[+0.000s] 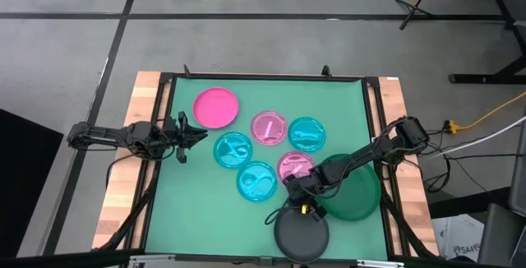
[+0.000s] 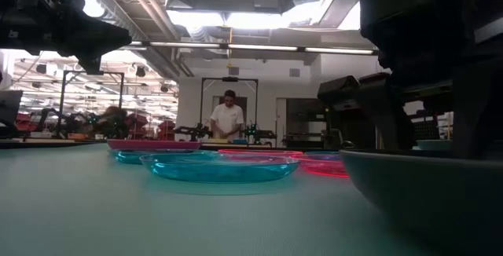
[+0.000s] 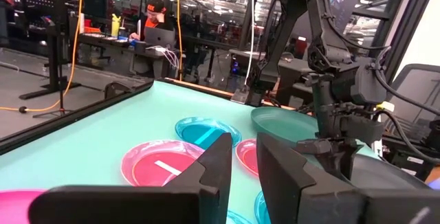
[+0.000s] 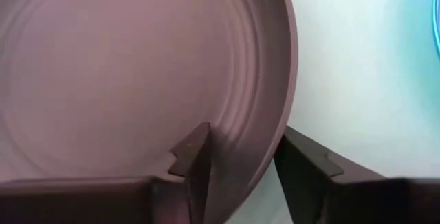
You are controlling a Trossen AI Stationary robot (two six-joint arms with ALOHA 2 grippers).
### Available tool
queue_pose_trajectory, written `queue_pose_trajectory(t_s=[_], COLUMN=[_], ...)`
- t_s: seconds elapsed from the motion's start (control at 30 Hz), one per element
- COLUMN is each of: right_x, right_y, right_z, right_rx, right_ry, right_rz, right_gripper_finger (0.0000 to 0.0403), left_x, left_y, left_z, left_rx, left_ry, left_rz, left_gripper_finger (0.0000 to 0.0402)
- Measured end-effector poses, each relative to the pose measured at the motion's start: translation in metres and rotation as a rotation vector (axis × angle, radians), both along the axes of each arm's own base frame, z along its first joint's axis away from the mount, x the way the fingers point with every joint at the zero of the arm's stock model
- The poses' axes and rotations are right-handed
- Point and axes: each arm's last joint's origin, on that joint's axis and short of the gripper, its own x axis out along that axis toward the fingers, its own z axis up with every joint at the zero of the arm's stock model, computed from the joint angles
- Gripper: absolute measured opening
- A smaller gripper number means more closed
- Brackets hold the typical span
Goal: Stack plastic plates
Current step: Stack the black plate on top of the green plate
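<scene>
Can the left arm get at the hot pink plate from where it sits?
Probably yes. The left gripper hangs at the mat's left edge, just beside the hot pink plate, with nothing between them. The right gripper is far off, its fingers astride the grey plate's rim.

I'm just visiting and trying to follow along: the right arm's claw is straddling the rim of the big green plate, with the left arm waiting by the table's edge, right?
Not quite. The right gripper straddles the rim of the dark grey plate, not the green plate, as the right wrist view shows. The left gripper does wait near the table's left edge.
</scene>
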Motion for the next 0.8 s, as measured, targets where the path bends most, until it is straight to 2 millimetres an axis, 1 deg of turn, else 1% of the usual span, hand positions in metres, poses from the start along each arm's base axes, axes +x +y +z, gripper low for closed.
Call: queue_pose_trajectory(t_s=[0.57,0.8], right_x=[0.0036,0.0051], right_y=[0.0014,0.0022], right_z=[0.0023,0.0035], right_rx=[0.018,0.028], right_ry=[-0.044,-0.061], right_rz=[-0.002,-0.001], right_gripper_finger=[0.0061,0.0036], left_x=[0.0000,0.0000], left_y=[0.0000,0.0000], left_z=[0.0000,-0.0001], left_rx=[0.000,0.000], left_ry=[0.000,0.000], left_rz=[0.000,0.000], left_gripper_finger=[0.0062,0.0062])
